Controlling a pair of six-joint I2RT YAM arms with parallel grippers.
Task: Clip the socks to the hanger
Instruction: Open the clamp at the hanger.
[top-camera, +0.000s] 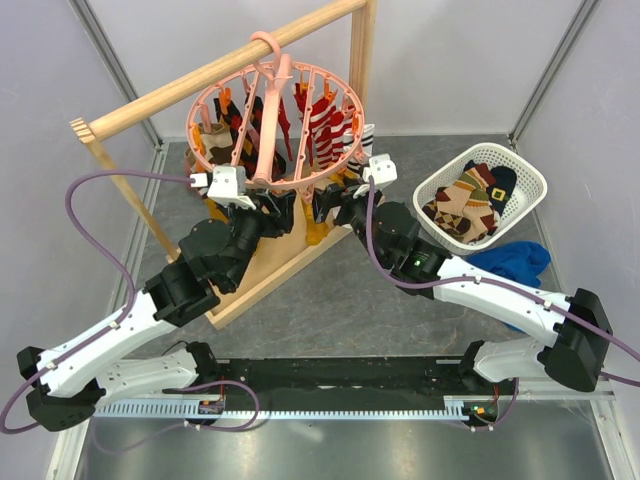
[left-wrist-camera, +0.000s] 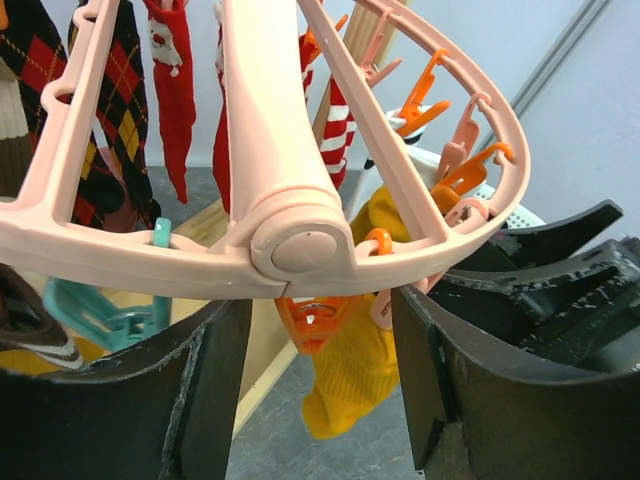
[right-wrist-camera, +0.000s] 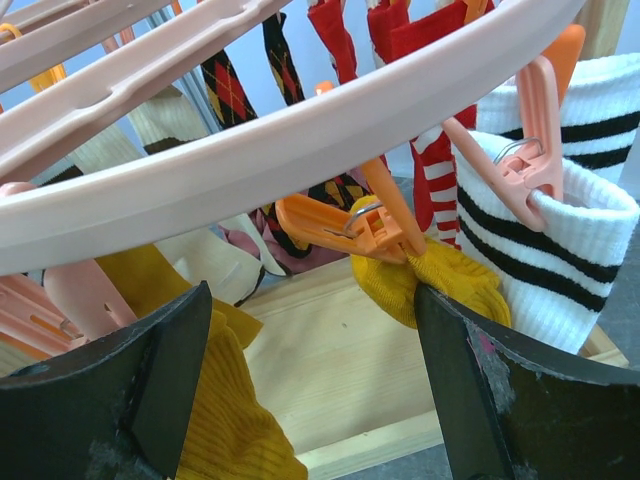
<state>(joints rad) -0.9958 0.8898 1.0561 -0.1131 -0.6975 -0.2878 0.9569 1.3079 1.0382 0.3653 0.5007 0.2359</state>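
Left gripper (left-wrist-camera: 320, 335) and right gripper (right-wrist-camera: 310, 335), both open and empty, flank a mustard sock (right-wrist-camera: 432, 282) seemingly clipped to the hanger (top-camera: 265, 140).

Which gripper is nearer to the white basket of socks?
Right. The right gripper sits under the hanger, on the side facing the basket; the left gripper is beside it, farther away.

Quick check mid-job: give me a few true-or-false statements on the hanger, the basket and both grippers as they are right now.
1. The hanger hangs on the rail. True.
2. The basket is empty. False: socks lie in it.
3. The left gripper and right gripper are both open. True.
4. The blue cloth is clipped to the hanger. False: it lies beside the basket.
5. An orange clip grips a mustard sock. True.
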